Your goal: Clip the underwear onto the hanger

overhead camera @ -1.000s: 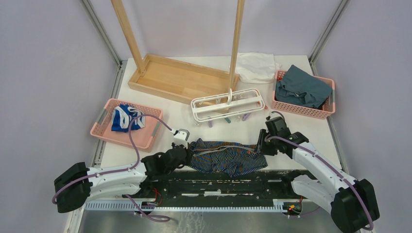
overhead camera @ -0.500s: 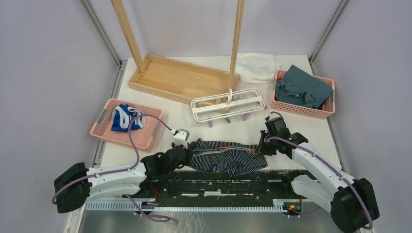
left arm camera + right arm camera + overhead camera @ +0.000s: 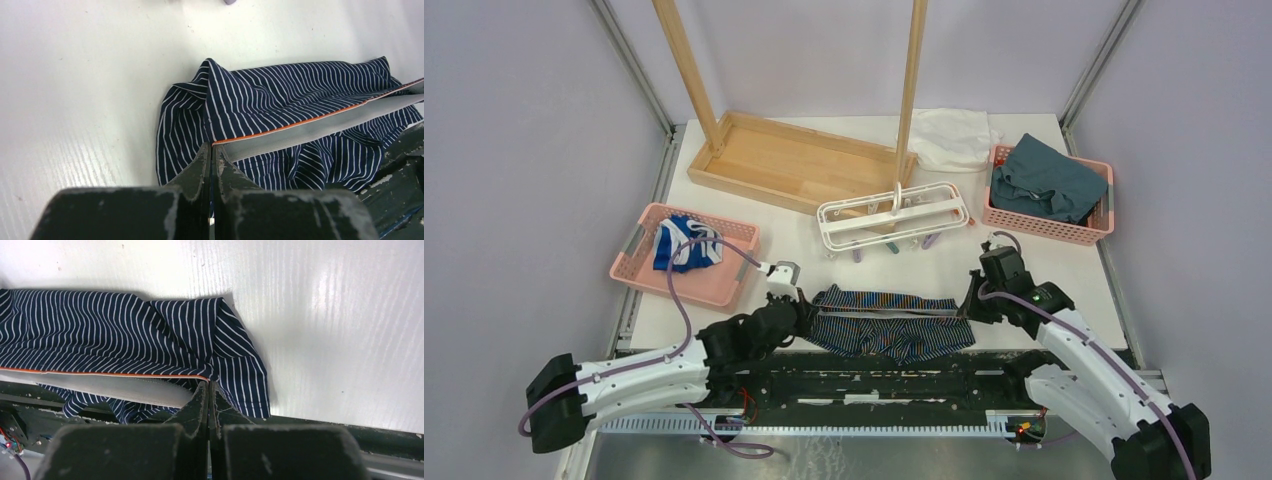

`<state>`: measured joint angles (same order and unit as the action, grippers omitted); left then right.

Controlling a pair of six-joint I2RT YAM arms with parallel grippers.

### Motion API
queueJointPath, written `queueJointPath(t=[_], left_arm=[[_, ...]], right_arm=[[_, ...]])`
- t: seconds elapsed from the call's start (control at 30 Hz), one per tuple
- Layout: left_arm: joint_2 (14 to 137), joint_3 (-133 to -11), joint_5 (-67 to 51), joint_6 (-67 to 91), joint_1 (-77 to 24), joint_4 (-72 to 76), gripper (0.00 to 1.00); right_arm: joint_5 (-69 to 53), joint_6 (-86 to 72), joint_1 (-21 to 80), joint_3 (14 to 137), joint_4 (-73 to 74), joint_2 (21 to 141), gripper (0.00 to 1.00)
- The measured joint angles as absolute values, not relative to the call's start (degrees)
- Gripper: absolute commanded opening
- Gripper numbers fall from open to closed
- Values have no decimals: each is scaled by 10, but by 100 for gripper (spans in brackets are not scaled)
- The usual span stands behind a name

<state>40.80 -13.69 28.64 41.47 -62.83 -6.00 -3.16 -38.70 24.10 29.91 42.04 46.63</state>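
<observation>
1. White table [image 3: 789, 240] in a grey-walled bay; your work sits at its near edge.
2. Underwear [image 3: 889, 322] lies there with the waistband stretched left to right, long axis parallel to that edge.
3. Left gripper [image 3: 211, 155] is clamped on the waistband's left end, right gripper [image 3: 208, 392] on its right end.
4. Hanger [image 3: 894, 215] lies directly beyond, long side parallel to the waistband. Neither arm looks nearer, so expect to carry it straight forward.
</observation>
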Motion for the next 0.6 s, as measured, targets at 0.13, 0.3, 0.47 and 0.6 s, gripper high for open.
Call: queueJointPath(t=[0.13, 0.3, 0.47, 0.6], left_arm=[[386, -139, 301, 428, -628, -86, 3], [367, -146, 319, 446, -630, -104, 3], [383, -151, 324, 447, -630, -93, 3], [419, -140, 304, 448, -630, -67, 3]], right_arm=[[-10, -396, 241, 300, 429, 442, 0], [30, -402, 241, 316, 415, 393, 0], [47, -405, 241, 323, 376, 384, 0], [44, -425, 241, 293, 357, 382, 0]])
